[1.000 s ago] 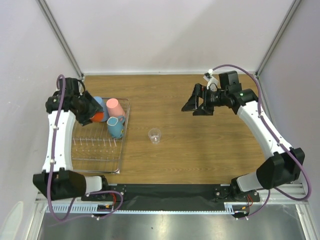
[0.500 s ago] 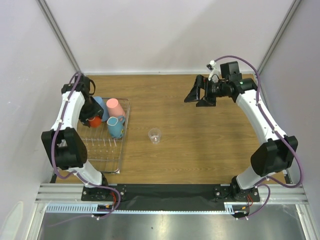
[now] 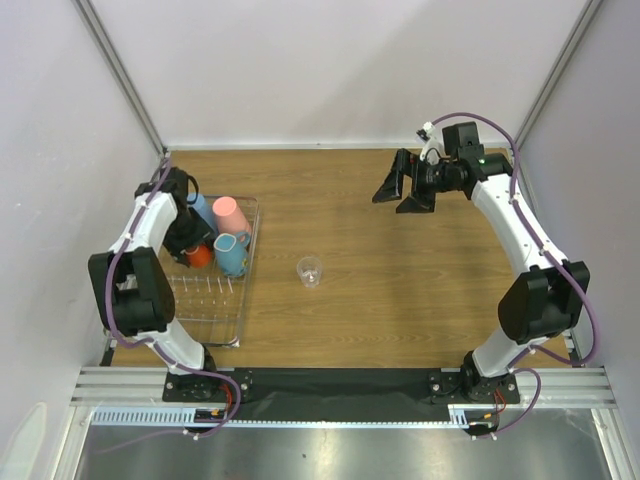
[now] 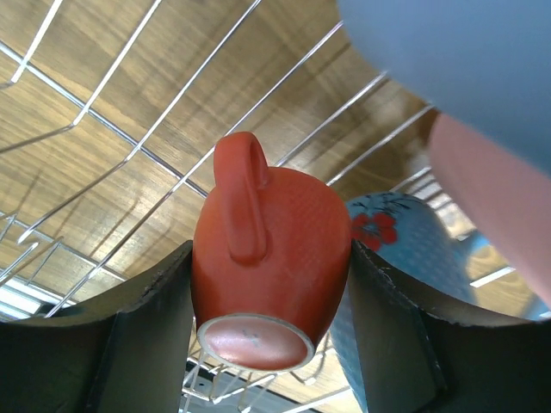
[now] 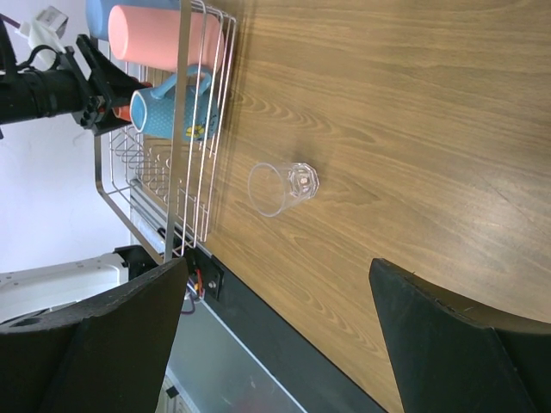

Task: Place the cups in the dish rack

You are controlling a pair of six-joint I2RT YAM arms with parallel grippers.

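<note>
My left gripper [image 4: 271, 320] is shut on the small orange mug [image 4: 269, 258], which hangs upside down with its handle facing the camera, just above the dish rack's wires [image 4: 129, 151]. From above, the orange mug [image 3: 198, 256] is in the rack [image 3: 200, 300] beside the blue-grey mug [image 3: 231, 255], with the light-blue tumbler [image 3: 201, 210] and pink tumbler [image 3: 232, 215] behind them. The tiny clear glass [image 3: 310, 271] lies on the table right of the rack. My right gripper [image 3: 405, 190] hangs open and empty over the far right of the table, well away from the clear glass [image 5: 284, 188].
The near half of the rack [image 5: 155, 185] holds only bare prongs. Grey walls close in the table on three sides, and a black strip [image 3: 330, 380] runs along its near edge between the two arm bases.
The left arm has swung its elbow in and carried the orange mug a little toward the near side of the rack. The right gripper has drifted back and slightly right, still open.
</note>
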